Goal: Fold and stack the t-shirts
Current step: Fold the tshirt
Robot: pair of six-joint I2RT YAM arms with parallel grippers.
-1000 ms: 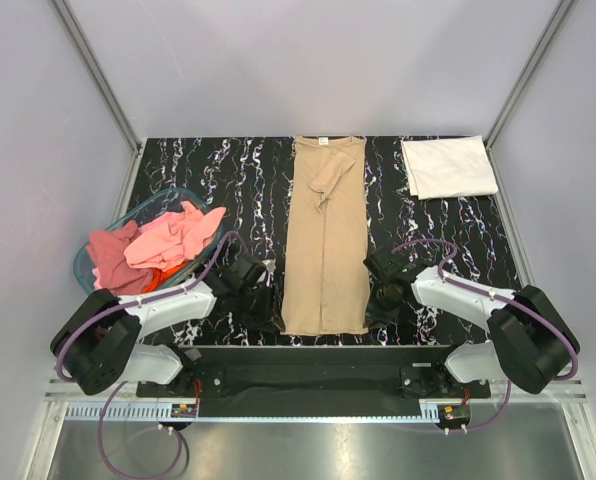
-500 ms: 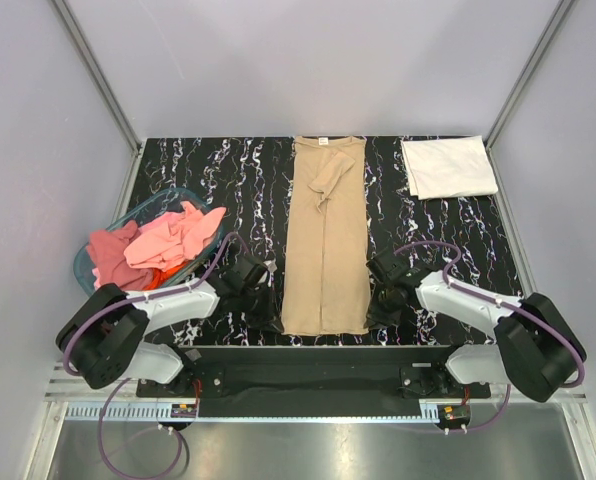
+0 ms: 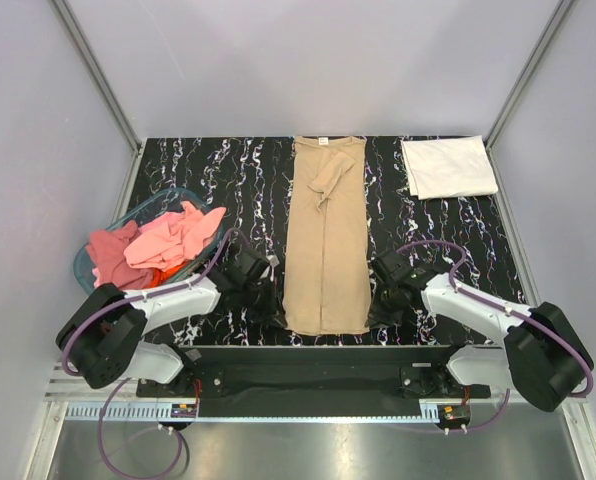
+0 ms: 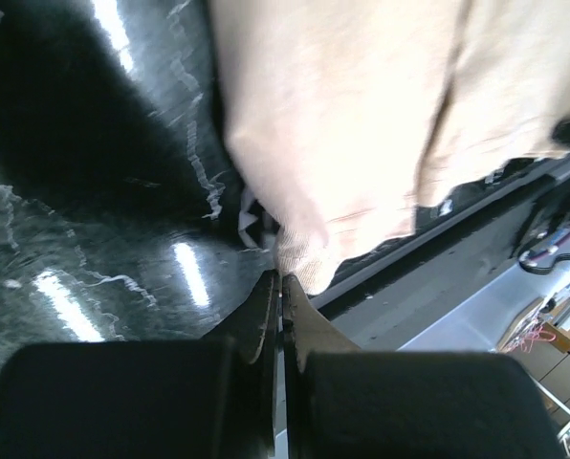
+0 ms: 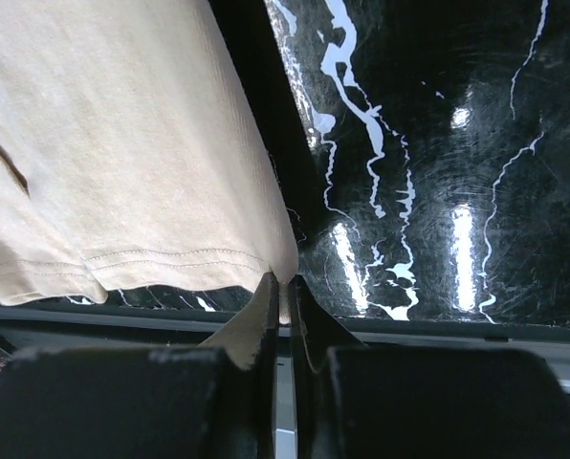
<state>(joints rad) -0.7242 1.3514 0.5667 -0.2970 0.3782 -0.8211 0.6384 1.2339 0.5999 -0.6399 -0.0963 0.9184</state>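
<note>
A tan t-shirt (image 3: 325,240) lies folded into a long narrow strip down the middle of the table, with its white neck label at the far end. My left gripper (image 3: 278,313) is shut on the strip's near left hem corner (image 4: 304,251), its fingertips (image 4: 269,287) pinched together on the cloth. My right gripper (image 3: 371,312) is shut on the near right hem corner (image 5: 275,258), which runs down between its fingers (image 5: 307,296). A folded white t-shirt (image 3: 448,167) rests at the back right. Pink and salmon t-shirts (image 3: 163,243) are heaped in the basket.
The translucent blue basket (image 3: 85,268) stands at the left edge of the black marbled table (image 3: 228,180). The black front rail (image 3: 318,360) runs just in front of both grippers. Grey walls enclose the table on three sides.
My left gripper has shut on the tan shirt's near left corner. The left gripper has shifted slightly away from the near edge, and the near hem has pulled a little off the front rail.
</note>
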